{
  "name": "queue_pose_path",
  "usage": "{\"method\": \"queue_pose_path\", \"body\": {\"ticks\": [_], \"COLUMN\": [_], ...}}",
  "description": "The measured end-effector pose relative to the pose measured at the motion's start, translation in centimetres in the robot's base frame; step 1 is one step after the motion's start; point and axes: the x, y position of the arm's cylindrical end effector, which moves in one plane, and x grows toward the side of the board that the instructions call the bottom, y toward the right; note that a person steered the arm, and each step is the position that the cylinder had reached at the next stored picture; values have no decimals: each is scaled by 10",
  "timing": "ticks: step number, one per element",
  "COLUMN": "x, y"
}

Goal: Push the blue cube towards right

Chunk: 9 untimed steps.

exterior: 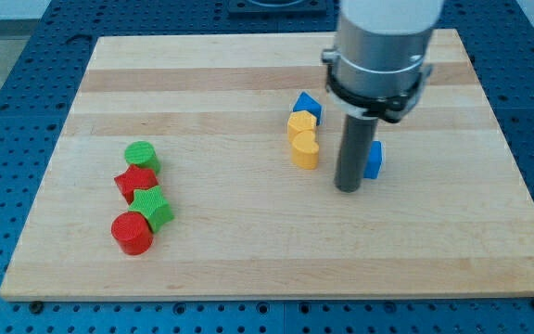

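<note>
The blue cube sits on the wooden board right of centre, partly hidden behind my rod. My tip rests on the board just to the cube's left, touching or nearly touching its left side. A second blue block, wedge-like, lies up and left of the tip. Two yellow blocks lie in a column just below it, left of the tip.
At the view's left is a cluster: a green cylinder, a red star-like block, a green block and a red cylinder. The board's right edge lies well to the cube's right.
</note>
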Motion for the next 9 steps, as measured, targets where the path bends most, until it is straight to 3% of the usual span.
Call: {"method": "queue_pose_path", "body": {"ticks": [2,4,5,7,9], "x": [-50,-54,-54,-46,-46], "y": [10,62,26,16,71]}}
